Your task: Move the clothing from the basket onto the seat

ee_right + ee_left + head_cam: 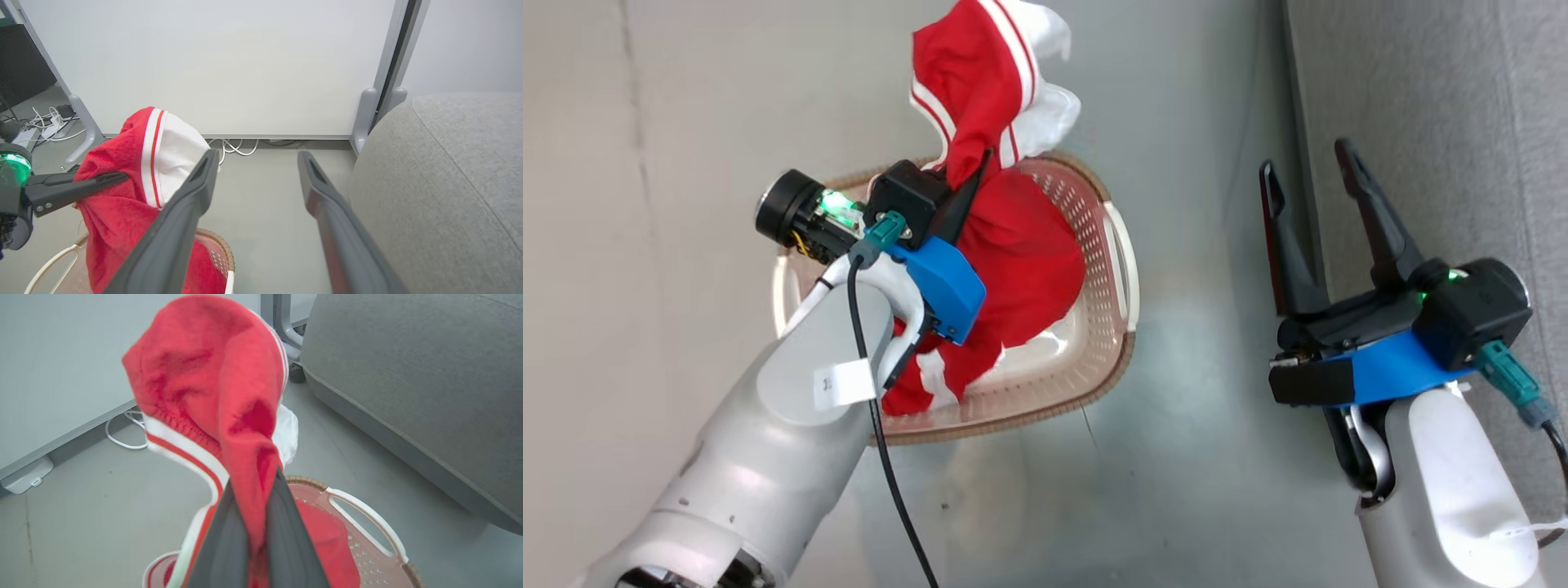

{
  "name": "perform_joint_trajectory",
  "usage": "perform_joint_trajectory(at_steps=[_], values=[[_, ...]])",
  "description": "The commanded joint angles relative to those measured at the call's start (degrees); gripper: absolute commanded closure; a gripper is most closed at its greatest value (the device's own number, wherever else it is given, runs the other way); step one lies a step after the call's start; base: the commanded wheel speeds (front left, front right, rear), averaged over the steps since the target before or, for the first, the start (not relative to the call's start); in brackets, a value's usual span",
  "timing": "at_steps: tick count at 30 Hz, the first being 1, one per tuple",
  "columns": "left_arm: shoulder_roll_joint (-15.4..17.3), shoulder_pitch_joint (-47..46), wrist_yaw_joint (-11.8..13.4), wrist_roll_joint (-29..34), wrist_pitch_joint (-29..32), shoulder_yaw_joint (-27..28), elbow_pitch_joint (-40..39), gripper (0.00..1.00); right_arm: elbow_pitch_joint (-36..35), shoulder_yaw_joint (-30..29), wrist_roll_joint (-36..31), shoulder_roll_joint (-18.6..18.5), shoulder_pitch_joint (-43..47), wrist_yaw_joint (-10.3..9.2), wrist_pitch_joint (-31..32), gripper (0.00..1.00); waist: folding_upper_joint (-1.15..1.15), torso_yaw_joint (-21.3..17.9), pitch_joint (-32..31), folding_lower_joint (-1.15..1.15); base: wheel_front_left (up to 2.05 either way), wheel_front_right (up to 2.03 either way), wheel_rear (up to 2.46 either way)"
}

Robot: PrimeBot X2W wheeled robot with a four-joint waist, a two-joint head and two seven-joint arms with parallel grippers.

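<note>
My left gripper (968, 175) is shut on the clothing (988, 90), a bright red garment with white stripes and a white panel, held up over the basket (1107, 261). The fabric droops over the fingertips and trails down into the basket, where more red cloth (1029, 269) lies. In the left wrist view the red clothing (212, 388) is pinched between the dark fingers (286, 535). My right gripper (1311, 175) stands open and empty at the edge of the grey seat (1421, 106). The right wrist view shows the clothing (122, 179), the seat (449, 171) and the basket rim (220, 245).
A white partition panel (212, 65) with grey feet stands behind the basket, with white cables (233, 147) along its base. A caster and frame leg (292, 347) sit beside the seat. Grey floor (1192, 408) lies between the basket and the seat.
</note>
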Motion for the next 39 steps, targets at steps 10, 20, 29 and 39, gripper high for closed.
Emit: perform_joint_trajectory(at_steps=[10, 20, 29, 39], values=[[0.03, 4.80, -0.38, 1.81, -0.31, 4.54, -8.84, 1.00, 2.31, -0.31, 0.96, -0.18, 4.93, 0.01, -0.18, 0.00, 0.00, 1.62, -13.23, 0.01, 0.00, 0.00, 0.00], [-1.12, 3.36, -0.54, 3.35, -0.30, 5.22, -12.95, 1.00, 3.65, -0.43, 2.17, -0.17, 8.87, 0.01, -0.18, 0.00, 0.00, 1.36, -20.77, 0.01, 0.00, 0.00, 0.00], [-2.04, 2.94, -0.82, 2.82, -0.30, 3.93, -13.32, 1.00, 4.06, -0.89, 2.75, -0.17, 11.70, 0.01, -0.18, 0.00, 0.00, 0.91, -24.46, 0.01, 0.00, 0.00, 0.00], [-2.48, 3.13, -0.90, 2.07, -0.30, 2.72, -13.41, 1.00, 3.56, -0.52, 1.94, -0.16, 11.35, 0.01, -0.18, 0.00, 0.00, 1.43, -25.47, 0.01, 0.00, 0.00, 0.00]])
